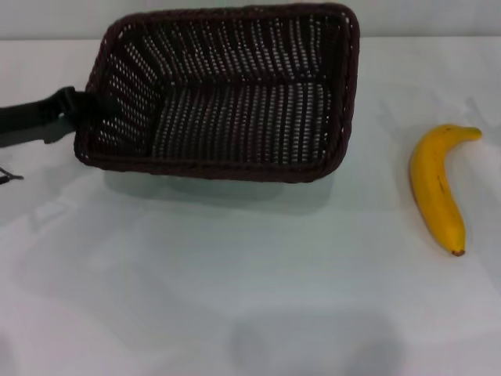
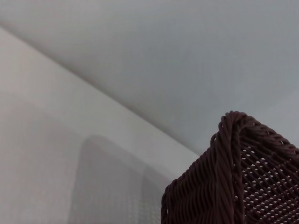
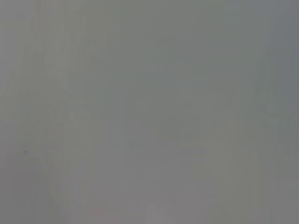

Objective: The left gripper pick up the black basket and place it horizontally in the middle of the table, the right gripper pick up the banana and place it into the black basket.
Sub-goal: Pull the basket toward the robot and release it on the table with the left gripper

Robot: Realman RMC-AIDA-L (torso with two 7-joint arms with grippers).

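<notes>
Right wrist view: featureless grey, nothing identifiable; right gripper not seen in any view, jaw state cannot be told.

Left wrist view: only one rounded corner of the black basket (image 2: 243, 182) with braided rim, against pale surface; own jaws not shown there.

Head view: left gripper (image 1: 78, 106) enters from the left edge, arm cut off by the frame, jaws clamped on the basket's left short wall. Black basket (image 1: 227, 94) appears tilted, open side facing the camera, shadow beneath on the tabletop (image 1: 235, 298); contact with tabletop unclear. Banana (image 1: 438, 188) lies flat on the tabletop, well apart to the right of the basket, stem away from the camera, dark tip nearer.
</notes>
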